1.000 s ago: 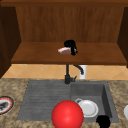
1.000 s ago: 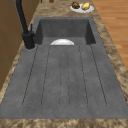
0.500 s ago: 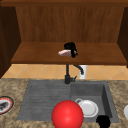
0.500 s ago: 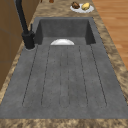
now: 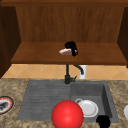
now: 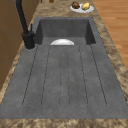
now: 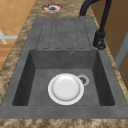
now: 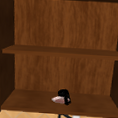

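My left hand is up on the lower shelf of the wooden wall cabinet, above the faucet. Its fingers are curled on a small pinkish object that sticks out to the left. In the upper view the same hand and pinkish object sit mid-shelf. My right hand shows as a dark shape at the sink's front right corner, beside the white plate in the basin. A big red ball shows low in the front view, before the drainboard.
A black faucet stands behind the sink, with a white upright strip at its right. A red-rimmed plate lies on the left counter. A dish of fruit sits on the right counter. The ribbed drainboard is left of the basin.
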### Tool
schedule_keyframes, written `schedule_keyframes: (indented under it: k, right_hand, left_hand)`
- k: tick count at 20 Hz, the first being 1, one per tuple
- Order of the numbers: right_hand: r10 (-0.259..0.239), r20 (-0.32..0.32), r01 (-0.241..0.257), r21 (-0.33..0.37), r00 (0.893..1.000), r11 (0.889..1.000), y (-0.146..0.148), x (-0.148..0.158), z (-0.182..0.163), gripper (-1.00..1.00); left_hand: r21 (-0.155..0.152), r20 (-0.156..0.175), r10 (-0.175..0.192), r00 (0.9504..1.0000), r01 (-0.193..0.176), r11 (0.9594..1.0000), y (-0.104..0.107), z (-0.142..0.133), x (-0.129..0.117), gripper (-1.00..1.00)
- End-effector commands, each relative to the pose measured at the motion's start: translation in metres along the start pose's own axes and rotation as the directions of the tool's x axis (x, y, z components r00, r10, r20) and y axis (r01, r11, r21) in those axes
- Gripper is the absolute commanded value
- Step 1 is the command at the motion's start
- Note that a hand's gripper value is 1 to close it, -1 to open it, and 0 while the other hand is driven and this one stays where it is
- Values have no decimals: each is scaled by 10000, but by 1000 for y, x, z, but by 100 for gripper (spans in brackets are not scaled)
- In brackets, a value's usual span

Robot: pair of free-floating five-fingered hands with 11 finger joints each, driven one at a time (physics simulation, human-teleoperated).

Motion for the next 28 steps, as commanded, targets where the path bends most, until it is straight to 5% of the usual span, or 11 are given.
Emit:
schedule_keyframes:
  k: [1,9,12,17,24,26,28]
  right_hand:
    - [0,0,0,0,10000,10000,0,0,0,0]
    - [0,0,0,0,10000,10000,0,0,0,0]
    - [0,0,0,0,10000,10000,0,0,0,0]
    - [0,0,0,0,10000,10000,0,0,0,0]
    - [0,0,0,0,10000,10000,0,0,0,0]
    - [0,0,0,0,10000,10000,0,0,0,0]
    - [0,0,0,0,10000,10000,0,0,0,0]
  left_hand:
    - [-167,191,-238,9995,241,9996,19,-18,-4,100]
    - [-25,88,-76,9999,76,10000,42,-25,-45,100]
    - [375,404,-155,9991,140,9992,30,-14,-55,100]
    - [617,771,-26,9970,-21,9981,23,2,-80,100]
    - [514,943,26,9955,-75,9986,21,17,-134,100]
    - [468,1120,-123,9936,71,9989,20,20,-143,100]
    - [515,1365,102,9906,-174,9985,22,23,-141,100]
